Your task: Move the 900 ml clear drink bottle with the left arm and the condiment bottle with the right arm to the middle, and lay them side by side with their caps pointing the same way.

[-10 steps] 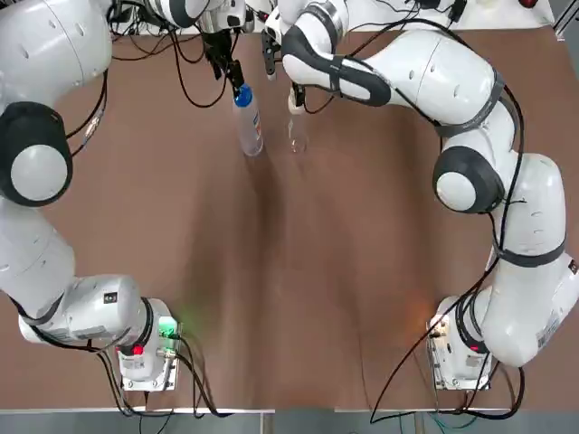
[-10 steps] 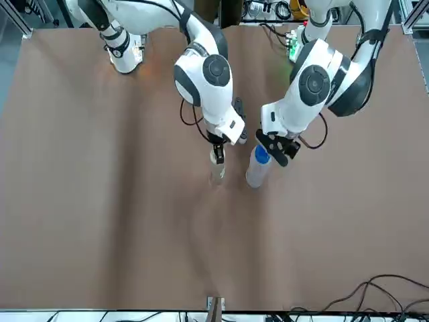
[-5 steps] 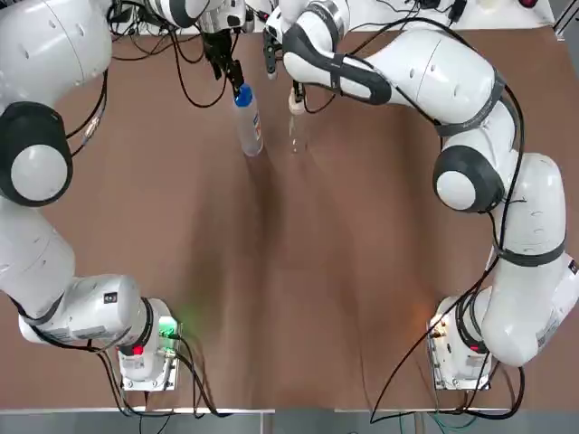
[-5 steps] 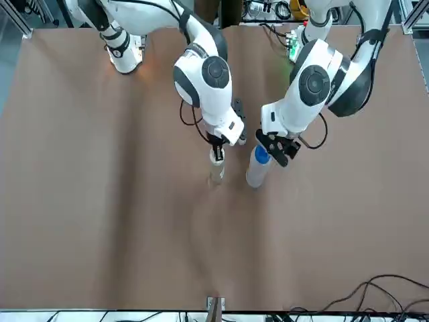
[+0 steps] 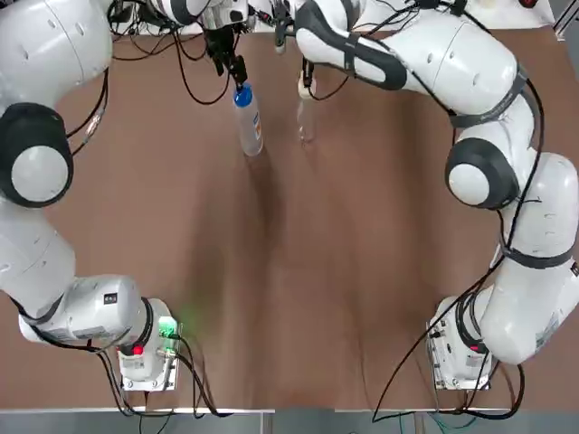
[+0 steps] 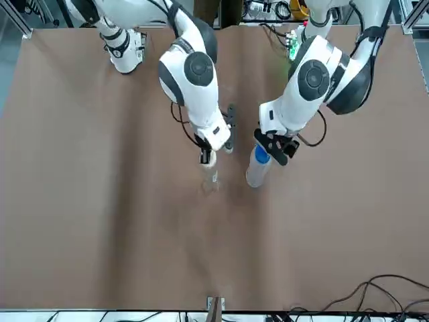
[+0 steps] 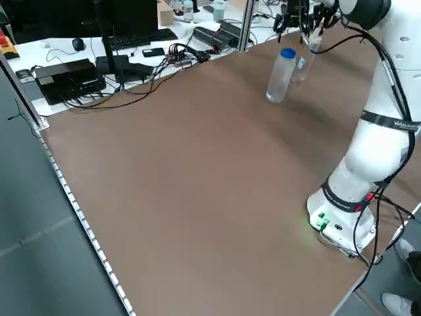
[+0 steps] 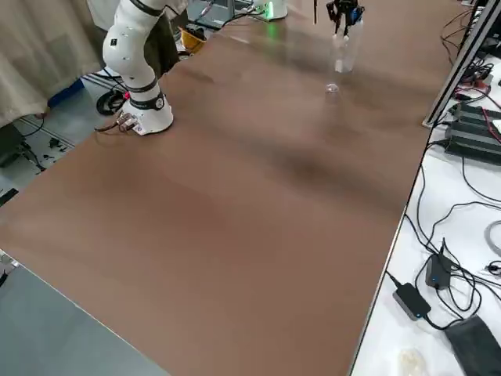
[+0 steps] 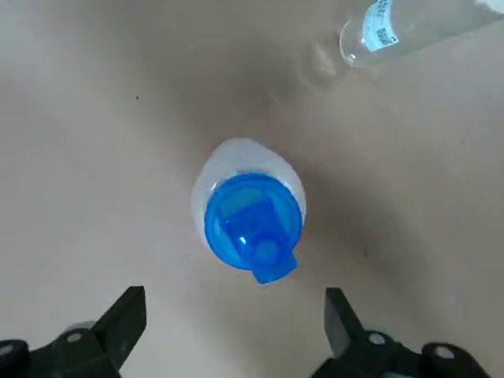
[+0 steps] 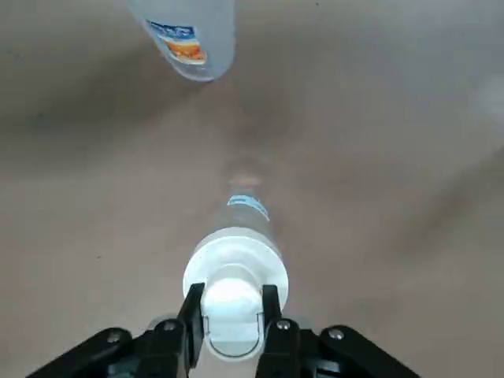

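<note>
The right gripper's (image 10: 231, 309) fingers (image 10: 191, 303) are clamped on the white cap of the condiment bottle (image 10: 236, 256), held cap-up at the upper middle of the top view. The left gripper's (image 9: 234, 327) fingers (image 9: 126, 315) are spread wide and hold nothing, close by the blue cap of the clear drink bottle (image 9: 250, 213), which stands upright on the brown bench (image 5: 289, 271) just beneath them.

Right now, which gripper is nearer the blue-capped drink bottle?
Left. The left gripper hangs open at the blue cap of the drink bottle, not gripping it; the right gripper is shut on the condiment bottle beside it.
</note>
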You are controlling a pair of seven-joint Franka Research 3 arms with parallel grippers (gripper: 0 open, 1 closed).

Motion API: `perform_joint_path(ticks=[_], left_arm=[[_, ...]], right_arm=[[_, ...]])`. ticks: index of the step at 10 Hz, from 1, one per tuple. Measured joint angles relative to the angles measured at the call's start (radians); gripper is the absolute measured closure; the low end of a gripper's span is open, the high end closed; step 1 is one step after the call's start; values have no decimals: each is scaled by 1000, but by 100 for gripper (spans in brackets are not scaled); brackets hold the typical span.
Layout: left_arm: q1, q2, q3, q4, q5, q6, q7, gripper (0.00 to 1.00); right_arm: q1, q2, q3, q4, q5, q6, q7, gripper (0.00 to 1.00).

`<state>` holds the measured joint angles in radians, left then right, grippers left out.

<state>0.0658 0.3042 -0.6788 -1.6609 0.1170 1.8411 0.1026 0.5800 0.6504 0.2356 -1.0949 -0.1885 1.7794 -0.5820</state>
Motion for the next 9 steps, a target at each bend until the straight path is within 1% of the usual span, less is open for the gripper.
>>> perform_joint_path(ticks=[2,4,5,9], left_arm=[[-21,29,1,-3,6,45,-36,0],[-32,75,1,-5,58,71,-67,0],[-33,88,1,-5,68,75,-68,0],[-35,96,1,-5,70,77,-85,0]], right_arm=[[-6,-29,-26,-37,26,-1,162,67],[-9,-40,-49,-60,47,0,338,67],[-10,-42,-59,-67,50,4,429,67],[-16,-44,-68,-86,55,25,730,67]])
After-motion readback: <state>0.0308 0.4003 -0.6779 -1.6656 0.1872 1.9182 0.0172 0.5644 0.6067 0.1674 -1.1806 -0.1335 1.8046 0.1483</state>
